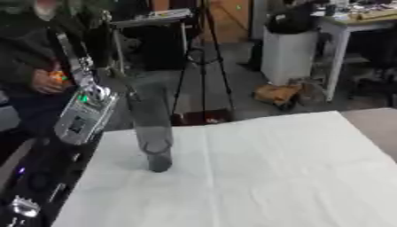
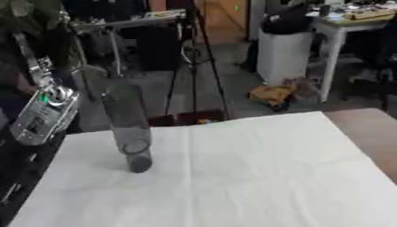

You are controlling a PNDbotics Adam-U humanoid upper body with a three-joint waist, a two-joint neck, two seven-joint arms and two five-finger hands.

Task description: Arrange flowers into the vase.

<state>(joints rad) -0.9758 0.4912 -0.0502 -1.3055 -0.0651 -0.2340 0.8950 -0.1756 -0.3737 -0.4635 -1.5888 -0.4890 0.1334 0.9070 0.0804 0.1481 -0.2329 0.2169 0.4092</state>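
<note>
A tall, clear grey vase stands on the white cloth near the table's left side, leaning slightly. I can make out no flowers in it. My left arm comes up along the table's left edge, and its silver housing with a green light hangs just left of the vase, apart from it. A thin silver bar runs up from the housing toward the top left. My left hand shows in both views. At the far left a person in dark clothes holds something small and orange.
The white cloth covers most of the table, with bare brown tabletop at the right. Behind the table stand a black tripod, a white bin, a side table and a crumpled brown thing on the floor.
</note>
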